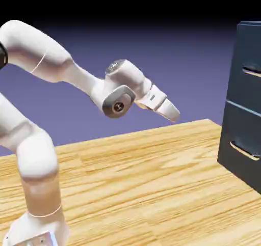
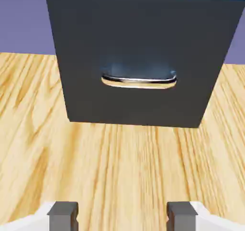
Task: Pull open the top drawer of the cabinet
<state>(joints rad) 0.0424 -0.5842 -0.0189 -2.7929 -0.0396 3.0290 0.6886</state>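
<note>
Claw (image 1: 173,113) hangs in mid-air with its fingers spread apart and nothing between them; in the hand view the two grey fingertips (image 2: 63,214) sit well separated at the bottom edge, with only bare tabletop (image 2: 119,168) showing in the gap.

The main risk from here is going for the wrong handle. The hand view is filled by one navy drawer front with a silver bar handle (image 2: 139,81), and a seam near the picture's top suggests this is the lower drawer (image 1: 240,148) — not the one the task names. If the arm simply advances along its present line, it would likely close on that lower bar and pull open the wrong drawer. A second risk is a poor approach to the thin bar: if the fingers arrive too high or too low, they could bump the flat panel or slip off the handle once the pull begins.

In the exterior view the cabinet (image 1: 244,41) stands at the right edge, well apart from the claw, with open tabletop between them. The top drawer (image 1: 248,82) lies to the claw's right and higher, its handle (image 1: 252,72) only partly visible at the frame's edge — so I judge the arm must both rise and reach before any grasp
</note>
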